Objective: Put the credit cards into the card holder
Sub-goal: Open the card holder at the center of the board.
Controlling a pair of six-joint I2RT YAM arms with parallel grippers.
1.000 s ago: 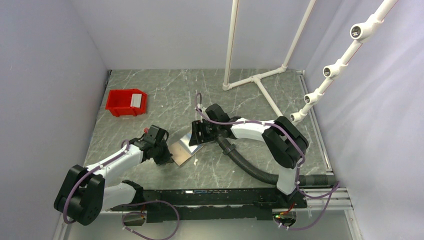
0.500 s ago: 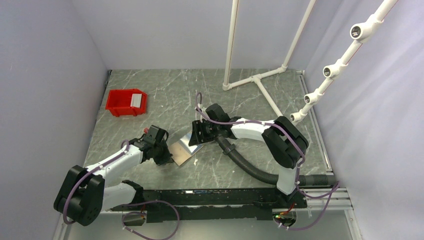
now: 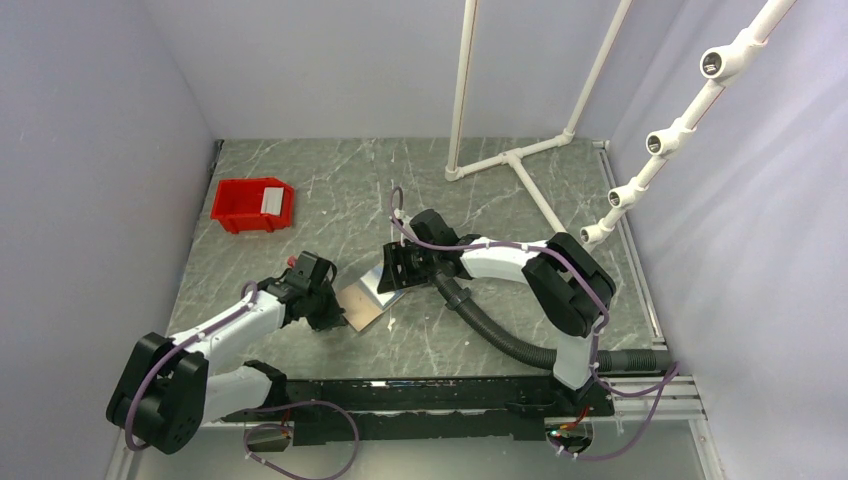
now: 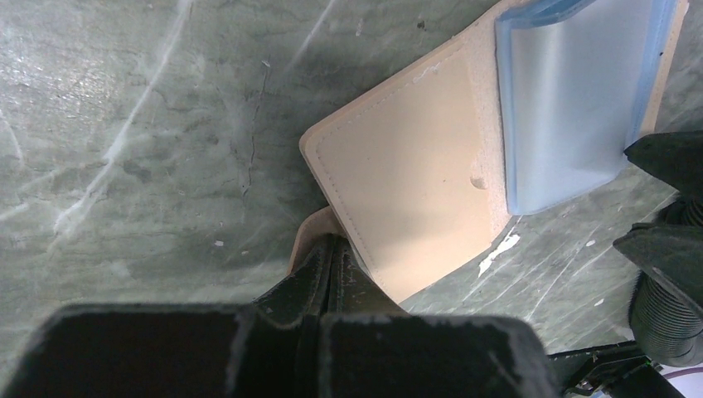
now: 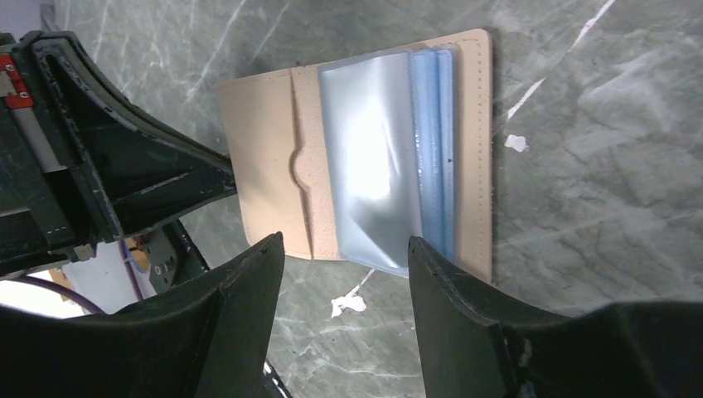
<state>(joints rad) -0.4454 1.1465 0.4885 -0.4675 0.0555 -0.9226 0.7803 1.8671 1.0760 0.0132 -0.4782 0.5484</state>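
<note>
Holder [image 3: 363, 298] lies mid-desk [image 3: 480, 180]. Left jaws pinch its 9 o'clock edge, anchoring it. Right jaws spread at 2 o'clock, straddling holder's clear, blue-edged sleeves, likely for opening them.

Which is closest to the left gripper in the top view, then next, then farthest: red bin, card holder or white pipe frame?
1. The card holder, pinched in the left gripper.
2. The red bin, back left.
3. The white pipe frame, back right.
</note>
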